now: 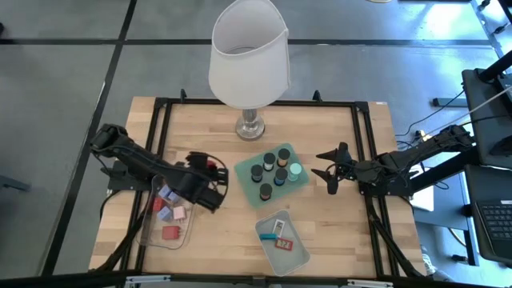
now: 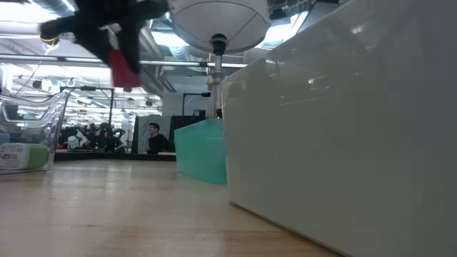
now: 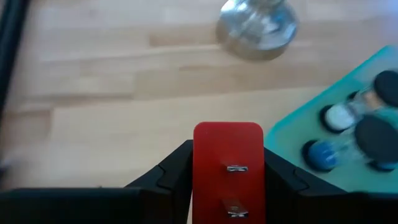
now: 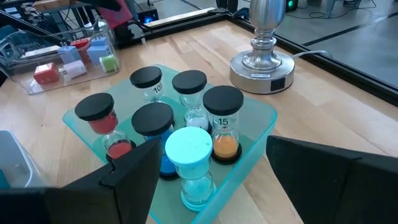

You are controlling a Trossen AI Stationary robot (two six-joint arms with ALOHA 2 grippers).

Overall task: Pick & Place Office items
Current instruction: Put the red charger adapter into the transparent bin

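A: Your left claw [image 1: 210,166] is clamped partway shut on a red block [image 3: 228,168], held in the air between the clear bin [image 1: 144,232] and the teal tray [image 1: 244,172] of sand timers [image 4: 223,127].

B: And your right claw [image 1: 330,171]?

A: It waits with its jaws wide apart and nothing in them, near the tray's far side.

B: What could go wrong?

A: You hold the block by only 2 narrow faces. Swing fast and it may twist out onto the tabletop [image 1: 336,232], or the claw may clip a timer and topple it.
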